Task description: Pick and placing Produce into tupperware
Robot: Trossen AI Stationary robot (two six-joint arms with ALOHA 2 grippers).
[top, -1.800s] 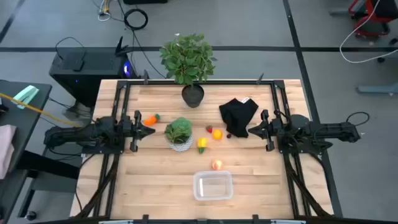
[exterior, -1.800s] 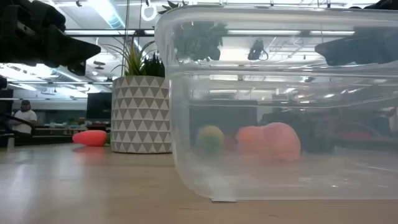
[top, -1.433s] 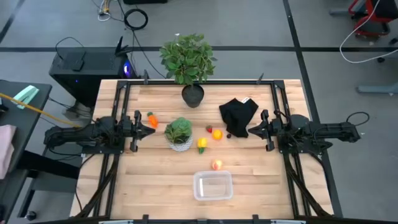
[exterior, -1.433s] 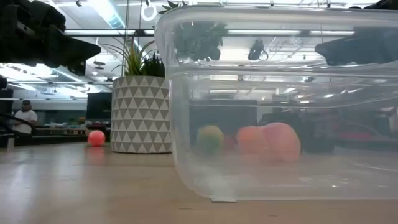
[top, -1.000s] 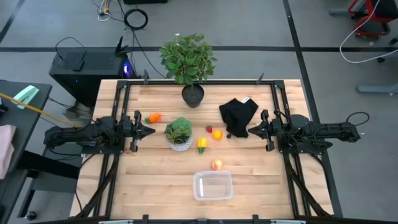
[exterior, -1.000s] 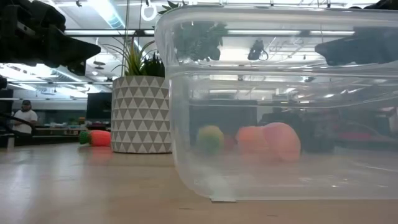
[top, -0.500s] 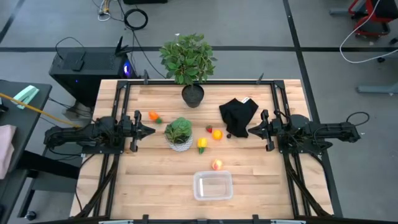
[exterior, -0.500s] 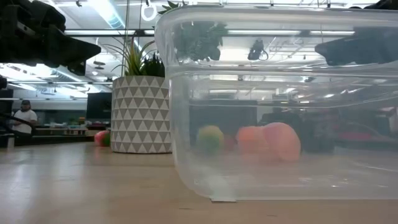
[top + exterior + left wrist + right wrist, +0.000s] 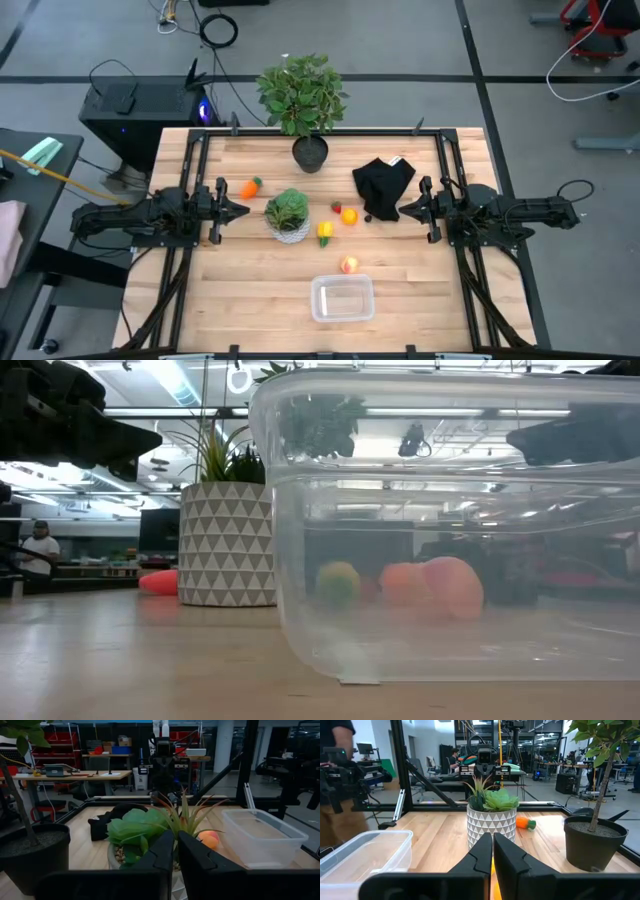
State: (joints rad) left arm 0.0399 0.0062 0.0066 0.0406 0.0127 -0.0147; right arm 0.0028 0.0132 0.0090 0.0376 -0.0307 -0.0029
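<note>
The clear tupperware (image 9: 342, 299) sits near the table's near edge and fills the low view (image 9: 450, 530). The peach-coloured piece (image 9: 349, 265) lies just behind it. The yellow piece (image 9: 325, 231), orange ball (image 9: 349, 215) and red strawberry (image 9: 337, 207) lie mid-table. The orange carrot (image 9: 250, 187) lies on its side left of the white pot (image 9: 288, 232), just beyond my left gripper (image 9: 243, 210). That gripper hovers shut (image 9: 176, 851). My right gripper (image 9: 402, 210) hovers shut (image 9: 492, 852) by the black cloth (image 9: 384, 187).
A leafy succulent (image 9: 288, 209) in the white pot stands mid-table between the carrot and the other pieces. A tall green plant in a black pot (image 9: 310, 153) stands at the far edge. Black frame rails (image 9: 190, 180) run along both sides. People show in the room behind.
Both arms have kept still. The carrot has turned about on the table where it lies, left of the white pot: its green top swung from pointing left, round to the near right, and now points toward the far right.
</note>
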